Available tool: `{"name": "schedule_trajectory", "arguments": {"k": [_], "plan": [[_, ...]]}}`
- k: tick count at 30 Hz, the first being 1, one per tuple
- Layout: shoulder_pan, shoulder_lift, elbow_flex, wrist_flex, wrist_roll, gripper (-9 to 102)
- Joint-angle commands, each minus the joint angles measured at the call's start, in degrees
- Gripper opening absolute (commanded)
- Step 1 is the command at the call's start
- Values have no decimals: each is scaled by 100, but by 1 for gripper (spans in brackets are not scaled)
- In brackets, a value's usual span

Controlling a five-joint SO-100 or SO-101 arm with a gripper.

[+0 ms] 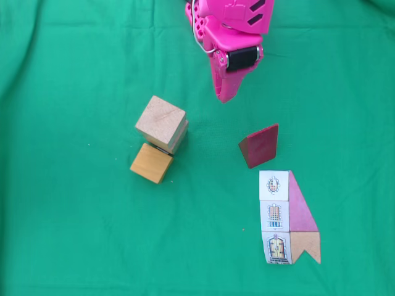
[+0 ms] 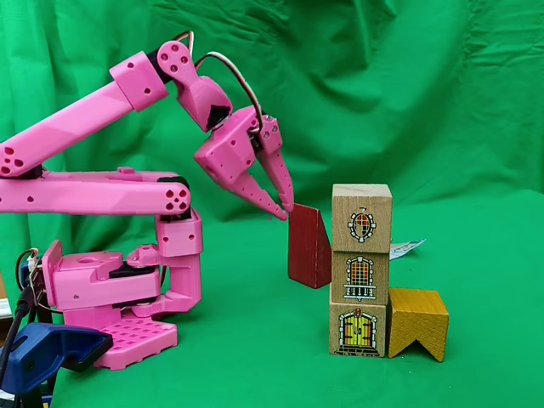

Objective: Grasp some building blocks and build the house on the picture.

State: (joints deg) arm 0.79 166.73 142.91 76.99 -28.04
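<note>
I see my pink tool nearly closed, holding nothing, tips short of the dark red wedge, three pale cubes stacked, orange block touching the bottom cube, picture flat on the green bench

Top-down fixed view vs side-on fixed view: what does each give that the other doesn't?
Top-down: the flat picture lying on the cloth, and the layout, with the orange block against the stack and the red wedge apart. Side-on: the stack is three cubes high with window and door prints, the orange block is notched, and the arm's base. Both: gripper, jaws closed, near the wedge.
</note>
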Motion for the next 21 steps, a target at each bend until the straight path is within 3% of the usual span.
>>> {"name": "schedule_trajectory", "arguments": {"k": [1,6,13,21], "plan": [[44,-167,-264,-79,-756,-1],[53,-167,-264,-185,-2285,-1],[-18,-176,-105,-1107,-4271,-1],[-44,-53,448,-2382,-5282,-1]]}}
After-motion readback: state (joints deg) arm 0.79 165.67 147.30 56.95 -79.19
